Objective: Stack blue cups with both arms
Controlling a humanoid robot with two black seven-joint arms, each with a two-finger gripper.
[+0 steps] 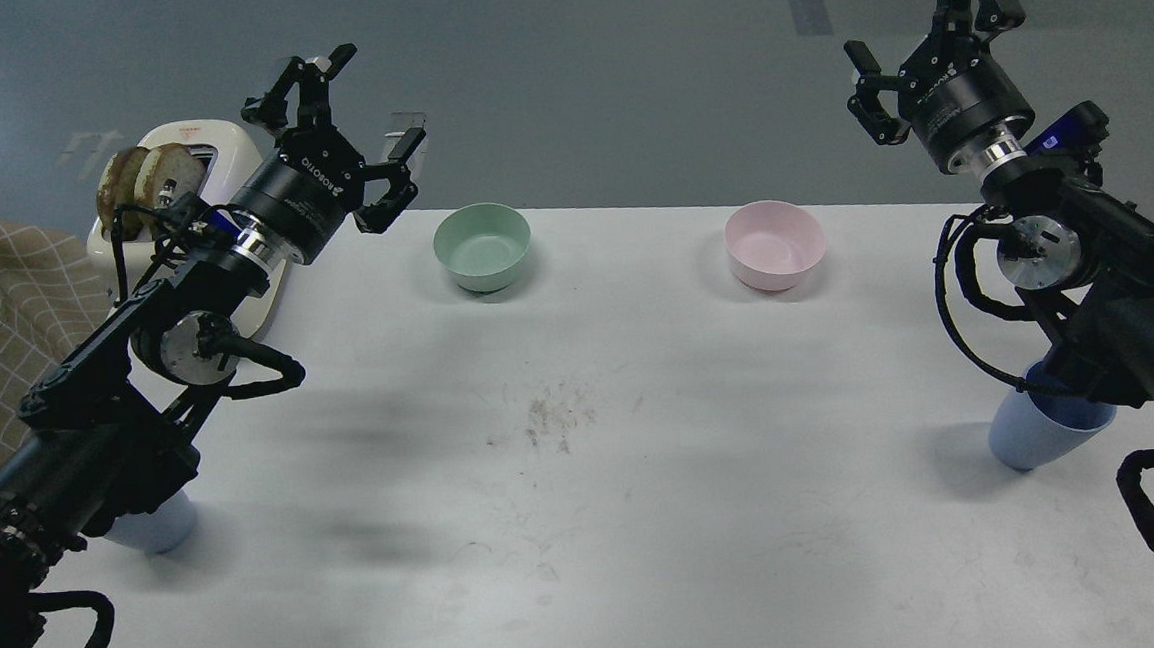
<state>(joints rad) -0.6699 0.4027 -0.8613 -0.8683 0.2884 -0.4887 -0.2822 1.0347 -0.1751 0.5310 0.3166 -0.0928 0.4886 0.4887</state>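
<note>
Hovering high over the far edge of the white bench [589, 524], both arms sit raised with nothing in hand, so no cup has been grasped yet. The left gripper [356, 117] hangs up by the toaster [216, 156], its fingers spread wide and empty. Over on the right, the right gripper [920, 42] is lifted well above the far right corner, fingers also parted and holding nothing.

Now the cups: the left blue cup [154, 528] stands at the near left edge, mostly hidden under the left arm's forearm, only its lower body showing. The right blue cup [1039, 431] stands upright at the near right, its rim partly covered by the right arm. They are well apart, a full bench width between them, and each sits nearer the robot than its own gripper.

The green bowl [482, 247] and pink bowl [775, 244] wait at the far side, not part of this job.

By my read, the next move calls for each arm to draw back and down toward its own cup and close on the wall; one cup must then be carried across and lowered into the other.
</note>
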